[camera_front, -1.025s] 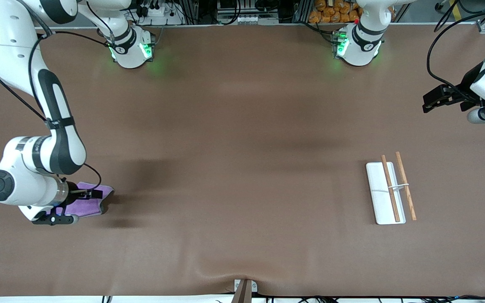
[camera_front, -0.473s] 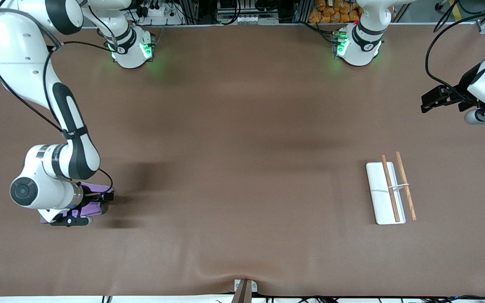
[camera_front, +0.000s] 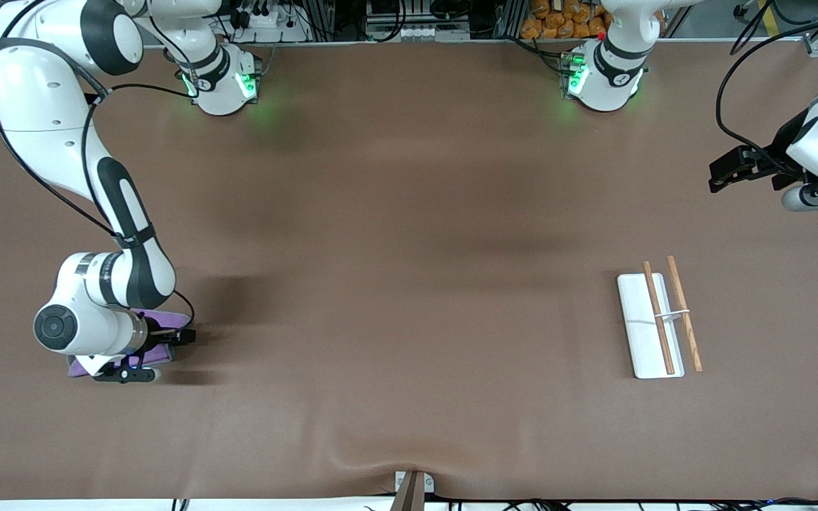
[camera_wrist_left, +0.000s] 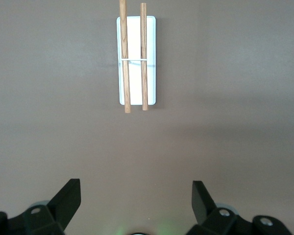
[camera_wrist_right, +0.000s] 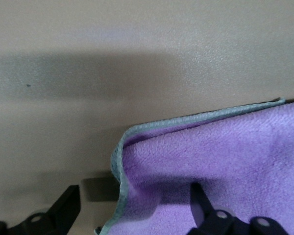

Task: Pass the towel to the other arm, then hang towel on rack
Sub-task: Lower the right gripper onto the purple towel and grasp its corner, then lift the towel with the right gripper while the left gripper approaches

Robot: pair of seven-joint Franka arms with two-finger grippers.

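the right gripper (camera_front: 167,341) is low at the towel (camera_front: 82,366) near the right arm's end of the brown counter (camera_front: 409,284). its fingers (camera_wrist_right: 206,208) are spread, one on the purple face, one off the curled grey edge, not yet clenched. the rack (camera_front: 649,333) stands upright toward the left arm's end, its rods (camera_wrist_left: 126,58) running nearer-to-farther. the left gripper (camera_wrist_left: 134,198) waits, fingers released, above the counter, well apart from the rack.
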